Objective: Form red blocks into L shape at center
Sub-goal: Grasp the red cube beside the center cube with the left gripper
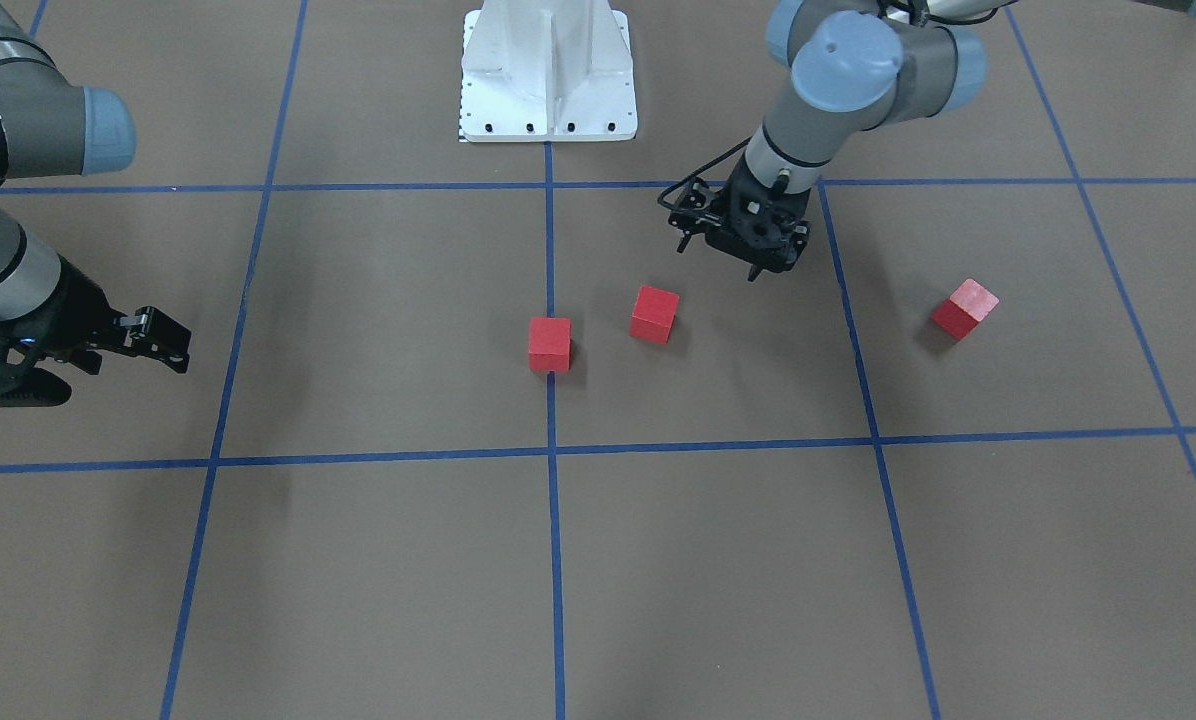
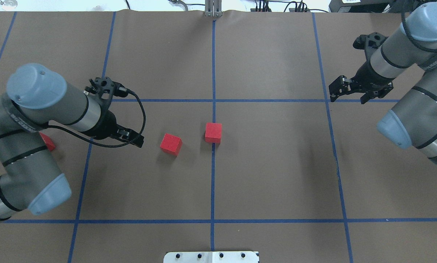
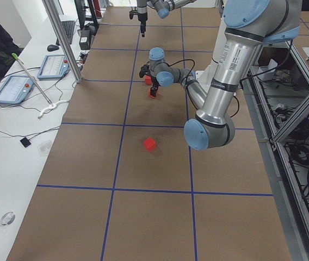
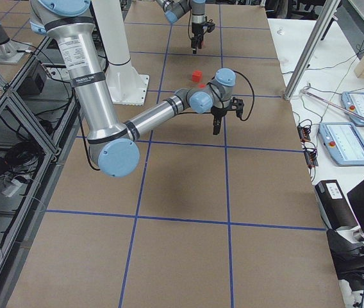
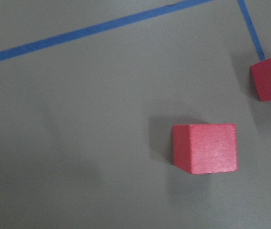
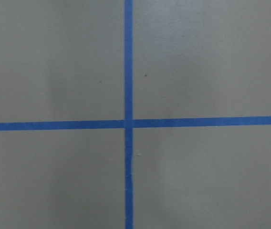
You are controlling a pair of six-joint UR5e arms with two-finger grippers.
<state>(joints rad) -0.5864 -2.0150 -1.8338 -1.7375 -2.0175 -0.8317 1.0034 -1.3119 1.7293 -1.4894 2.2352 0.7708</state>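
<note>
Three red blocks lie on the brown floor. One block (image 1: 549, 343) (image 2: 213, 132) sits on the centre blue tape line (image 1: 550, 250). A second block (image 1: 654, 313) (image 2: 171, 144) lies a short way from it, apart and turned slightly. The third block (image 1: 964, 308) (image 3: 149, 143) lies far out on my left side, half hidden under my left arm in the overhead view (image 2: 47, 141). My left gripper (image 1: 718, 260) (image 2: 136, 139) hovers open and empty just beside the second block. The left wrist view shows that block (image 5: 204, 148) and the centre one (image 5: 270, 76). My right gripper (image 1: 168, 345) (image 2: 348, 98) is open and empty, far off.
The white robot base (image 1: 548, 75) (image 2: 211, 256) stands at the table's robot side, on the centre line. Blue tape lines divide the brown surface into large squares. The right wrist view shows only a tape crossing (image 6: 128, 123). A white surface with tablets lies along the side opposite the robot base.
</note>
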